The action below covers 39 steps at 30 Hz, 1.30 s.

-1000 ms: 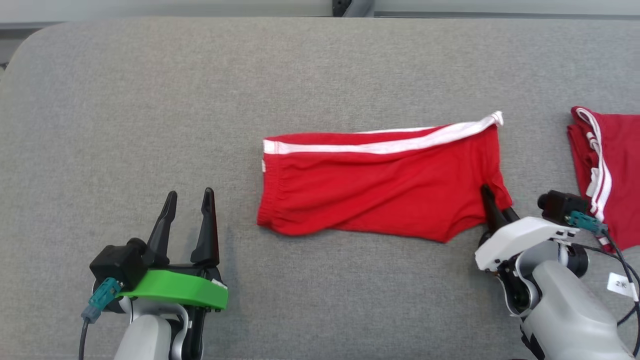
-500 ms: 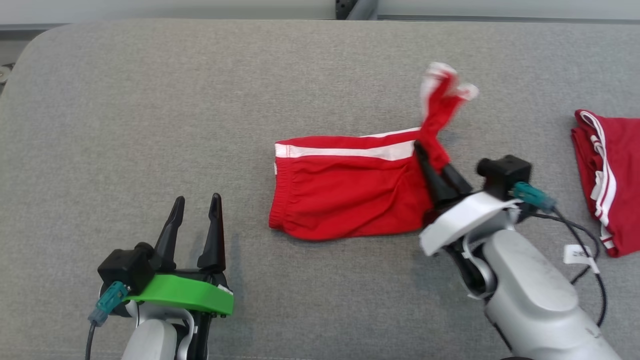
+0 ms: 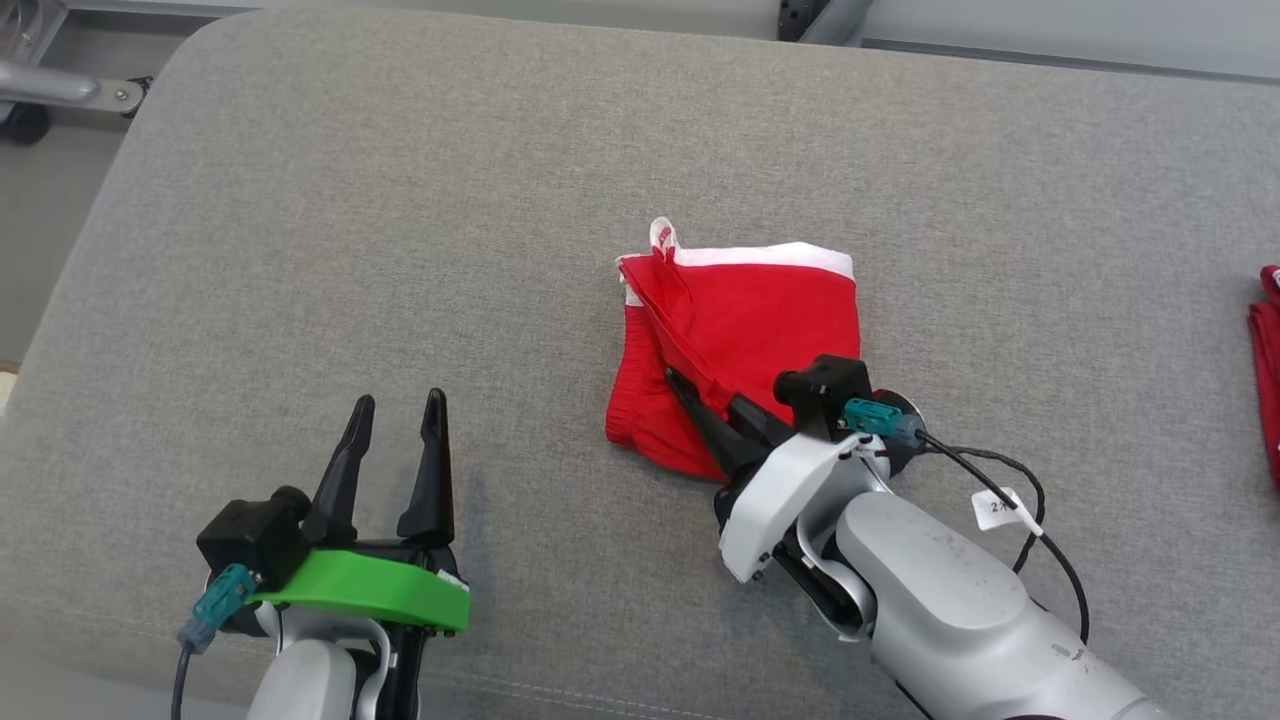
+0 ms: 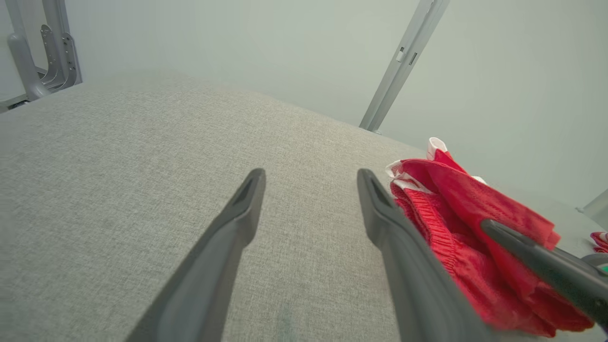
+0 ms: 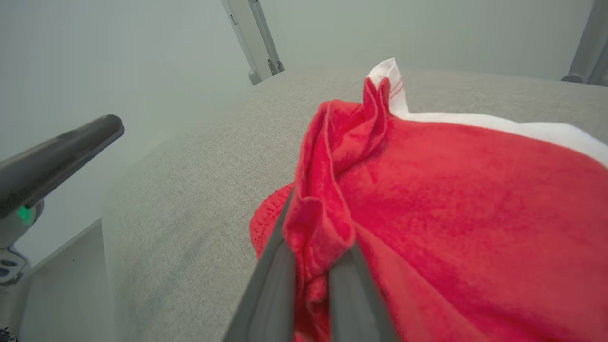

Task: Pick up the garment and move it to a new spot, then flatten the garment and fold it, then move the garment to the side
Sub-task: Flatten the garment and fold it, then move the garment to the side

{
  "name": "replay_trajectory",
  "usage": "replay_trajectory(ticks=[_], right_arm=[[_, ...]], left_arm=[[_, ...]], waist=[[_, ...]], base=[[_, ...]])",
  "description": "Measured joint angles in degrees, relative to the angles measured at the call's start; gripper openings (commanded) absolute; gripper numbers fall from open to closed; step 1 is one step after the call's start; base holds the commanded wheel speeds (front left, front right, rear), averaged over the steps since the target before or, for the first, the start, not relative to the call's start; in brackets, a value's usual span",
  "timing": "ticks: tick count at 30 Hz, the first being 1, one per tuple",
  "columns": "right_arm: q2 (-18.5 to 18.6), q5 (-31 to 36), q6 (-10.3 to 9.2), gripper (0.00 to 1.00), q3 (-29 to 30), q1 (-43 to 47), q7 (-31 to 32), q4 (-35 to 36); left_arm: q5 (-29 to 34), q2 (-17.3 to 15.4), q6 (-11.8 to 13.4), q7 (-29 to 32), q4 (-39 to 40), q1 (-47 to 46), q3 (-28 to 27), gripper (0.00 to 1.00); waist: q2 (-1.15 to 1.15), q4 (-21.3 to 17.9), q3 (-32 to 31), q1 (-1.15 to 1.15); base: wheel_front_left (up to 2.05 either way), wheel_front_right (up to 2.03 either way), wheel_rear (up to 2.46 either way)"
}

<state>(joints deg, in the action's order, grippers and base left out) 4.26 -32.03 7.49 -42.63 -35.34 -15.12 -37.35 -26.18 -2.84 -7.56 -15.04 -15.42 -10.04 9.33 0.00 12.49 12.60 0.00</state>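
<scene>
**A:** As we look down, our red garment (image 3: 770,320) lies doubled over near the middle of the grey cushion (image 3: 400,200), with its white band (image 3: 770,255) along the far edge.

**B:** And we see the right gripper (image 3: 700,385) pinched almost shut on a fold at its near-left side.

**A:** Our left gripper (image 3: 400,397) hovers well to the left, fingers spread wide, holding nothing.

**B:** Any writing? We spot a white tag (image 3: 1000,508) on the right arm's cable (image 3: 1040,530), but its print is too small to read. More red cloth (image 3: 1265,370) sits at the right edge.
</scene>
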Motion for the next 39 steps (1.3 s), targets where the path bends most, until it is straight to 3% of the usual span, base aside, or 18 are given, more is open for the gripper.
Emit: replay_trajectory(ticks=[1,2,6,10,15,22,29,39], right_arm=[[-0.31,-0.65,0.0,0.34,0.1,-0.11,0.0,-0.48],[-0.44,-1.02,0.0,1.0,0.04,-0.24,0.0,-0.96],[-1.1,-2.78,0.0,1.0,1.83,-0.16,0.0,1.08],[-0.99,-2.56,0.0,1.0,9.2,2.36,-0.01,4.39],[1.23,2.42,0.0,1.0,20.29,8.21,-0.01,6.82],[0.66,9.99,-0.01,1.0,32.44,16.66,-0.01,10.38],[-0.44,13.71,-0.01,1.0,38.51,22.3,-0.01,13.25],[-1.27,16.38,0.0,1.0,40.18,26.29,0.0,15.73]], left_arm=[[0.01,0.0,0.0,0.0,-0.08,0.0,-0.12,1.0],[0.08,0.0,0.0,0.0,-0.11,0.0,-0.2,1.0],[0.77,0.03,0.0,0.0,-0.56,0.05,-2.14,1.0],[1.51,-0.07,0.0,0.0,-1.88,0.24,-6.0,1.0],[4.83,0.01,0.0,0.0,-2.09,0.96,-8.03,1.0],[6.68,0.05,0.0,-0.01,-2.53,2.09,-9.33,1.0],[9.34,0.07,0.0,0.0,-3.15,4.07,-11.68,1.0],[14.03,0.04,0.01,0.0,-2.92,7.38,-14.26,1.0]], waist=[[0.0,0.27,-0.04,0.0],[0.0,0.46,-0.09,0.0],[0.0,-0.01,-0.38,0.0],[0.0,-1.66,-0.98,0.0],[0.0,-4.54,-2.09,0.0],[0.0,-9.14,-3.8,0.0],[0.0,-12.93,-5.78,0.0],[0.0,-16.01,-9.06,0.0]], base=[[0.0,0.0,0.0],[0.0,0.0,0.0],[0.0,0.0,0.0],[0.0,0.0,0.0],[0.0,0.0,0.0],[0.0,0.0,0.0],[0.0,0.0,0.0],[0.0,0.0,0.0]])
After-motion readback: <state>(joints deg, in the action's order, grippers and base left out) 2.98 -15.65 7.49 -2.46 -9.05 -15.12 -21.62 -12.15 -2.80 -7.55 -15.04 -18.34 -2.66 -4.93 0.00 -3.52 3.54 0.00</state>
